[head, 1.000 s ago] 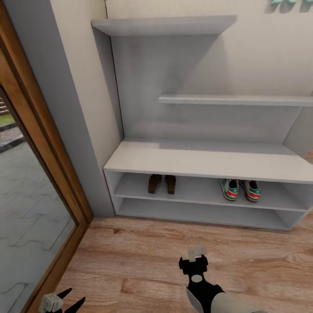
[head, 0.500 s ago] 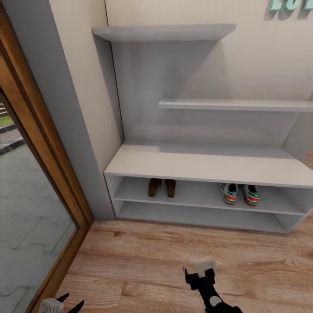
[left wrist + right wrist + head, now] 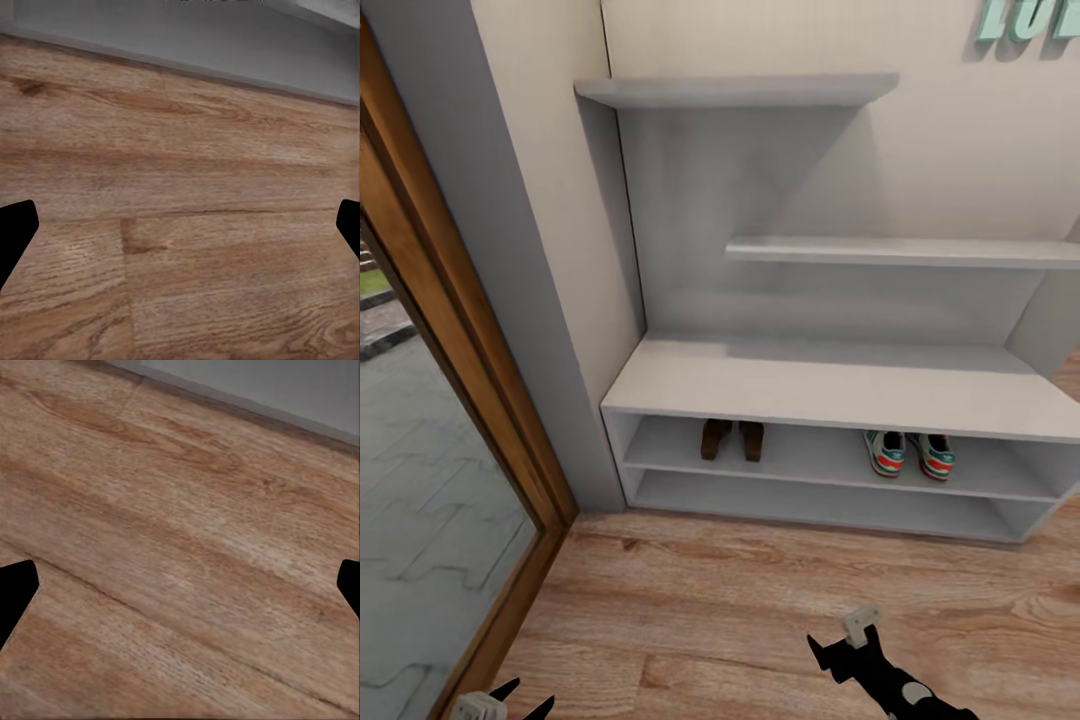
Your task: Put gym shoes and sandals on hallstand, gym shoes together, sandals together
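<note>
The light-grey hallstand (image 3: 840, 385) stands against the wall ahead. On its upper low shelf, the two brown sandals (image 3: 731, 439) sit side by side at the left. The two white gym shoes (image 3: 909, 454) sit side by side at the right. Bare corridor floor (image 3: 740, 590) lies in front of the rack. Low over the floor near me, my right gripper (image 3: 845, 645) is open and holds nothing. My left gripper (image 3: 523, 697) is open at the picture's lower left edge. Both wrist views show wood planks between widely parted black fingertips (image 3: 15, 232) (image 3: 15, 592).
A wood-framed glass door (image 3: 450, 420) runs along the left, next to a grey wall post (image 3: 510, 250). The rack's bottom shelf (image 3: 820, 495), bench top and two upper shelves (image 3: 900, 250) hold nothing. Teal letters (image 3: 1025, 18) hang on the wall at the top right.
The view has tipped up a little, so the rack sits lower in the picture. My right gripper has drawn back toward me and to the right. The shoes have not moved.
</note>
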### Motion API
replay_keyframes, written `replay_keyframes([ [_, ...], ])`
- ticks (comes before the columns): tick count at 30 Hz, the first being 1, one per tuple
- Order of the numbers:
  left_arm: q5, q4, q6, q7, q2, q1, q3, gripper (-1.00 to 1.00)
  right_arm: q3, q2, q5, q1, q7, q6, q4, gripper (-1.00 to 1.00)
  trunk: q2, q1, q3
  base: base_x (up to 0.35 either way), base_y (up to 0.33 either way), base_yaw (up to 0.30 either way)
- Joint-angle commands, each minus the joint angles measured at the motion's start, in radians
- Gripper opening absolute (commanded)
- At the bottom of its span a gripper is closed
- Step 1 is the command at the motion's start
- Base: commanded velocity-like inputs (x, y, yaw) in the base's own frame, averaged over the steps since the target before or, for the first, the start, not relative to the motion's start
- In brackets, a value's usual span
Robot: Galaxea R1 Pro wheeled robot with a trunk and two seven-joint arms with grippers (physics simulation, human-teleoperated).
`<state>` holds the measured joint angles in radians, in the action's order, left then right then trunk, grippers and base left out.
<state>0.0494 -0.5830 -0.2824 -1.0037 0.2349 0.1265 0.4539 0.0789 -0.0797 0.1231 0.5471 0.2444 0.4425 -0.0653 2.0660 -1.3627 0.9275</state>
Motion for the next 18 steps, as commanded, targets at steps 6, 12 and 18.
replay_keyframes([
  [6,0.004,0.014,-0.007,0.004,0.005,0.001,0.004,1.00,-0.001,-0.021,-0.031,0.000,0.081,0.004,0.002,1.00,-0.042,0.023,-0.018,0.000,0.000,0.000],
  [12,0.006,0.023,-0.009,0.045,0.005,0.001,0.003,1.00,-0.003,-0.025,-0.042,0.000,0.098,0.003,0.002,1.00,-0.084,0.046,-0.037,0.000,0.000,0.000],
  [18,0.003,0.024,-0.009,0.065,0.005,0.001,0.003,1.00,-0.005,-0.025,-0.046,0.000,0.099,0.000,0.000,1.00,-0.126,0.069,-0.056,0.000,0.000,0.000],
])
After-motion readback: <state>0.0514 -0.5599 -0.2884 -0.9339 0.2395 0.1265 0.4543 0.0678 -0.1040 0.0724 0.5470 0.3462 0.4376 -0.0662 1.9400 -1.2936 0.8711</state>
